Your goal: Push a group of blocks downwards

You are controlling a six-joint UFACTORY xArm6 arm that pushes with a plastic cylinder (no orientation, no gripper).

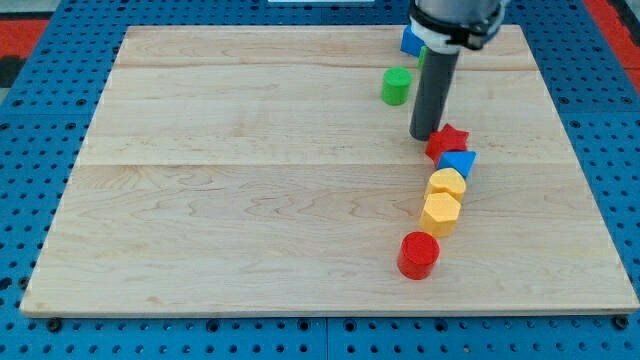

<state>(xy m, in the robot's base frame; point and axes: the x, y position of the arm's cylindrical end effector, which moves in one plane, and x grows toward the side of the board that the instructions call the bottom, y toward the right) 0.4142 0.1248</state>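
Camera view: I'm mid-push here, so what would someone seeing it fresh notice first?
First, the dark rod, with my tip touching the upper-left edge of the red star. Below the star a chain runs down the board's right side: blue block, two yellow blocks, then a red cylinder. A green cylinder stands apart, up and left of the rod.

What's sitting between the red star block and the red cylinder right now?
In the camera view, three blocks lie between the red star and red cylinder: a blue block, then two yellow blocks.
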